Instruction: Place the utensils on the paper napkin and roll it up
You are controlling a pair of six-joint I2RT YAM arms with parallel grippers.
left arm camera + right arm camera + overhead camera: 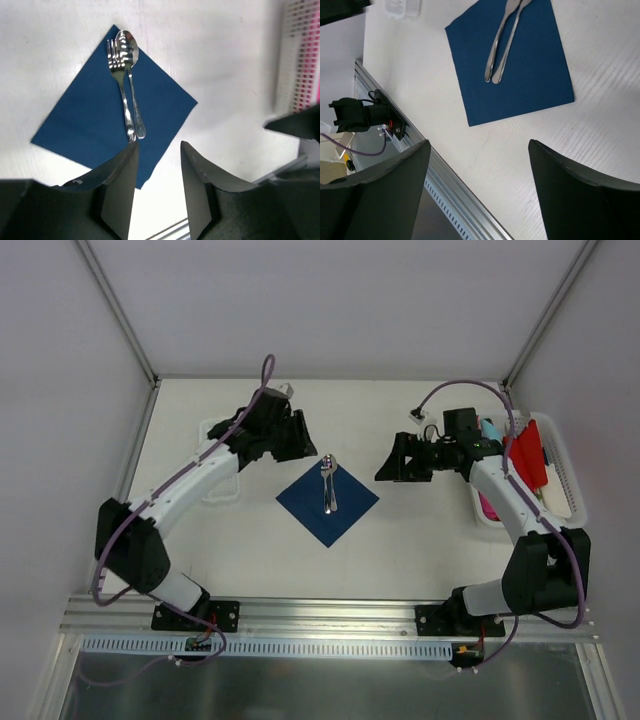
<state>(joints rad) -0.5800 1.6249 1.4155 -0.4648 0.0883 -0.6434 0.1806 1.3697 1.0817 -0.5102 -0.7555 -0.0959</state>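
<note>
The navy paper napkin (327, 505) lies flat as a diamond in the middle of the table. A silver spoon (331, 483) and a silver fork lie side by side on it, heads at the far corner. In the left wrist view the spoon (133, 80) and fork (120, 85) rest along the napkin (90, 115). In the right wrist view the utensils (501, 47) lie on the napkin (530, 75). My left gripper (306, 443) (159, 145) is open and empty, above the napkin's far-left side. My right gripper (386, 470) (479, 145) is wide open and empty, to the napkin's right.
A white basket (563, 455) at the right edge holds red, pink and turquoise plastic pieces (527, 458); it also shows in the left wrist view (295, 60). A white tray (216, 490) lies under the left arm. An aluminium rail (330, 615) runs along the near edge.
</note>
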